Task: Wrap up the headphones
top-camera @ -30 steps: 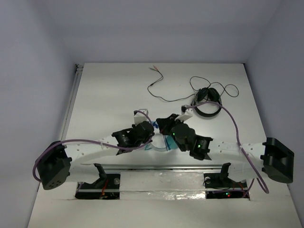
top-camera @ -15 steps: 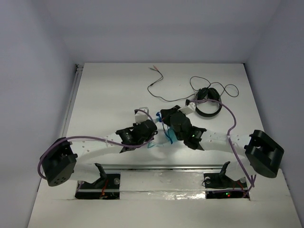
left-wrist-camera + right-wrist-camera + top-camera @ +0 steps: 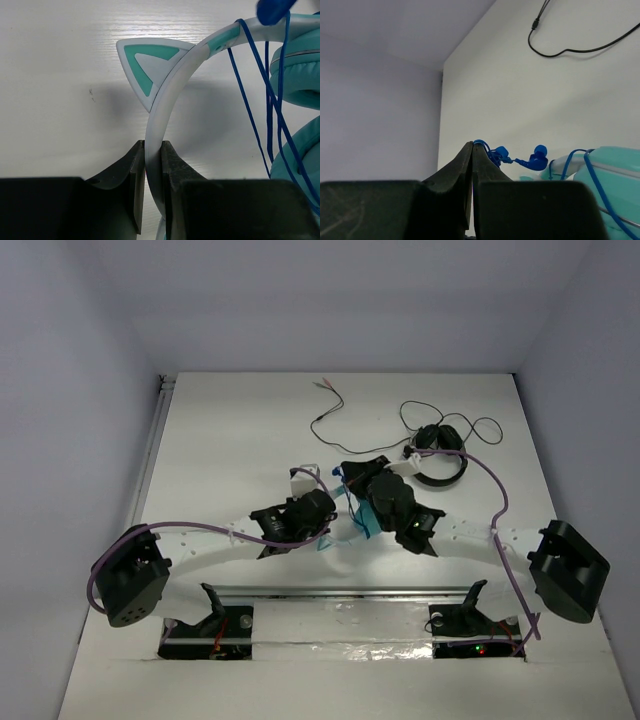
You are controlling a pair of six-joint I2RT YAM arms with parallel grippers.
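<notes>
The turquoise headphones [image 3: 300,65] lie mid-table, mostly hidden under both arms in the top view [image 3: 362,523]. My left gripper [image 3: 152,150] is shut on their pale headband [image 3: 165,105], just below a cat-ear point [image 3: 145,65]. The thin blue cable [image 3: 250,110] loops over the headband and ear cups. My right gripper [image 3: 472,146] is shut on the blue cable's end [image 3: 487,150], by its blue earbuds [image 3: 536,160], held above the headphones [image 3: 615,175]. In the top view the left gripper [image 3: 305,480] and right gripper [image 3: 345,475] are close together.
Black headphones [image 3: 438,455] with a coiled black cable [image 3: 345,445] lie at the back right; the cable's plug end [image 3: 322,383] reaches toward the back wall. The cable also shows in the right wrist view [image 3: 570,47]. Walls enclose the table on three sides.
My right arm has shifted toward the back of the table. My right gripper has moved the blue cable end back over the headphones; the left keeps its hold on the headband.
</notes>
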